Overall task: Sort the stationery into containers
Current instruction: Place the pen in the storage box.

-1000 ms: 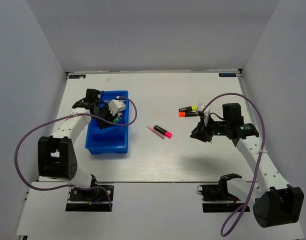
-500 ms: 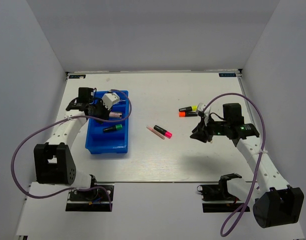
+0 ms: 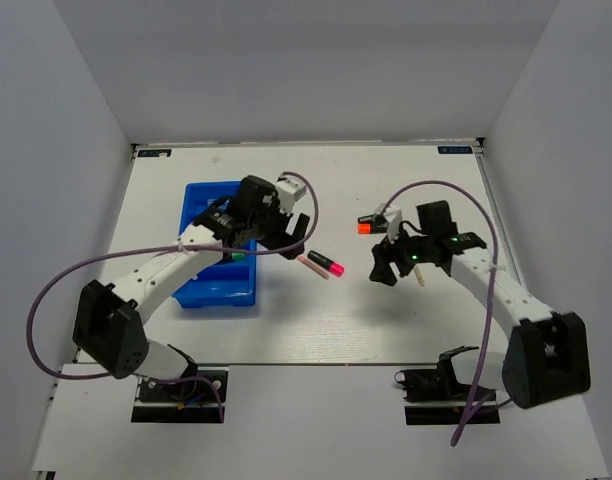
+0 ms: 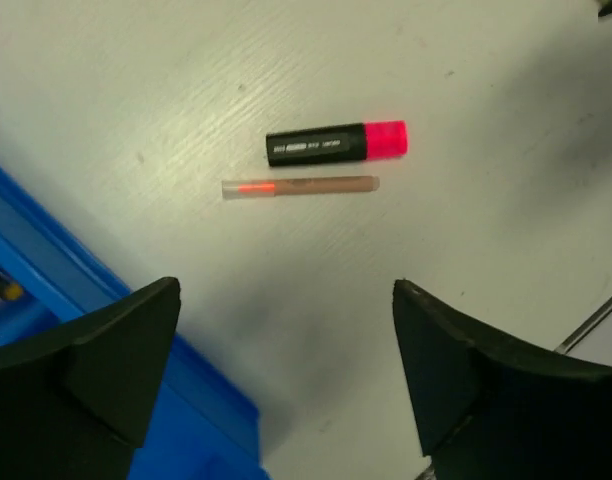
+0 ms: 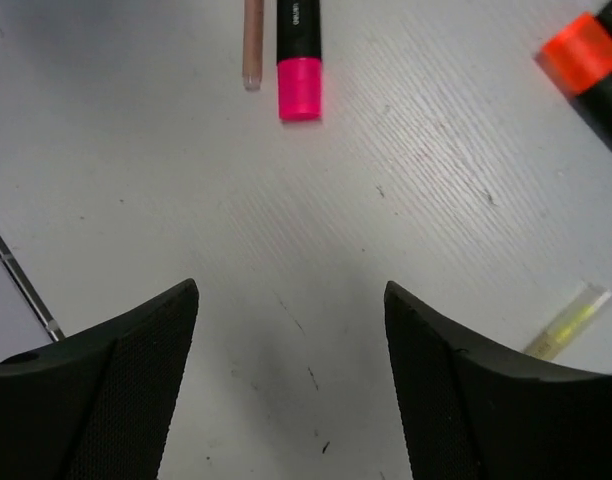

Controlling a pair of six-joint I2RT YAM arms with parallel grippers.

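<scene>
You are holding both sets of fingers spread wide and empty: the right gripper point(image 5: 291, 380) over the table point(image 3: 286, 330) right of centre, the left gripper point(image 4: 286, 390) beside the blue tray point(image 3: 214, 292) at centre-left. Between them, the pink-capped highlighter point(image 4: 336, 143) and the thin pink stick point(image 4: 299, 186) are lying just beside each other.

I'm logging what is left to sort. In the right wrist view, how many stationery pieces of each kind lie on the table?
Highlighters: 3, pink-capped highlighter, orange-capped highlighter and a black-bodied one partly in view beside it
Thin sticks: 2, pinkish stick and pale-yellow stick
Total: 5
</scene>
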